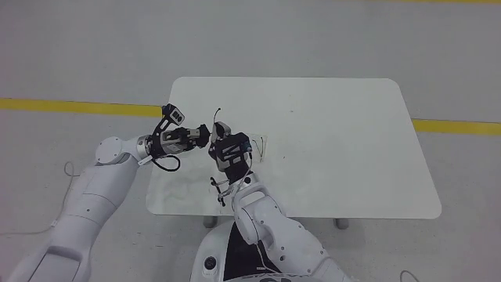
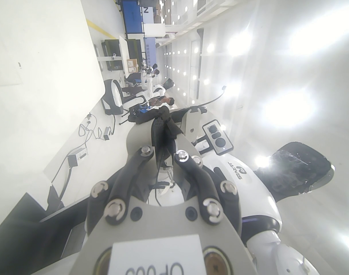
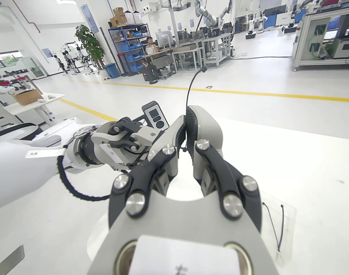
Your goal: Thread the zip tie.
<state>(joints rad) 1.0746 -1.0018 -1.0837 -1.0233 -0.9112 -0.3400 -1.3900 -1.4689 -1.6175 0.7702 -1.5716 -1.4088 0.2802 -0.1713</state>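
Zip tie [image 3: 189, 91] was clamped upright in right claw [image 3: 186, 127], head raised, above counter [image 1: 329, 125] by left edge. Left claw [image 2: 163, 133] was held just beside, fingers together; grip on tail not discernible. Threading judged barely begun: tail needed bending round, lining up with head slot.

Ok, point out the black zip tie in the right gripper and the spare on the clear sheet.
Held black zip tie [image 3: 189, 91]: right wrist view, upright strap.
Spare black zip tie [image 3: 271, 224]: right wrist view, mid-strap.
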